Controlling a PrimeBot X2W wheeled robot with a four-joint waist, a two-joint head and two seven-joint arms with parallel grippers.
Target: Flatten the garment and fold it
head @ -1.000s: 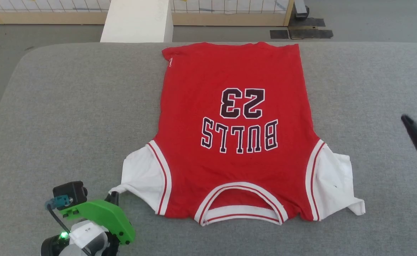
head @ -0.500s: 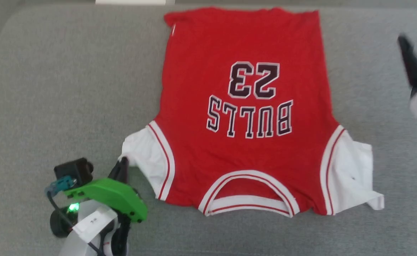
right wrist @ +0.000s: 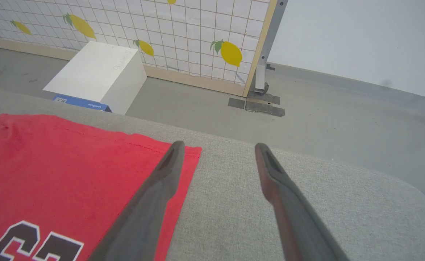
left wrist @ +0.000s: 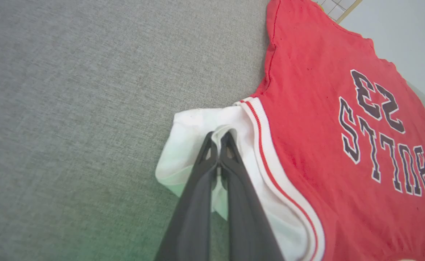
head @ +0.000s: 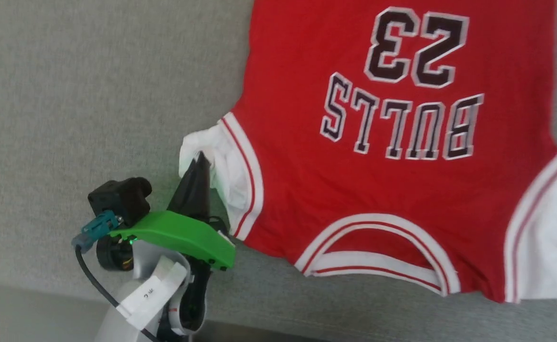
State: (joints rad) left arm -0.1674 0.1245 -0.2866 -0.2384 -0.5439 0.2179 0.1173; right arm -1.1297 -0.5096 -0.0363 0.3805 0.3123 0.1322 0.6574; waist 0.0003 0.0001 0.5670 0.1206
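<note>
Below, a grey cloth surface point(head: 69, 95) was seen, a lemon-printed screen point(right wrist: 205, 25) beyond; the garment point(head: 354, 190), cropped at top, was clamped by the left gripper point(left wrist: 217, 138); the right gripper point(right wrist: 217, 146) was held parted

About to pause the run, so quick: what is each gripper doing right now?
Left gripper: closed, pinching the white armhole cloth of the garment.
Right gripper: open, holding nothing.

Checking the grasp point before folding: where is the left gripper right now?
Lower left of the head view, the left gripper is shut on the garment at its white flap, just outside the striped armhole trim, above the grey cushion.
</note>
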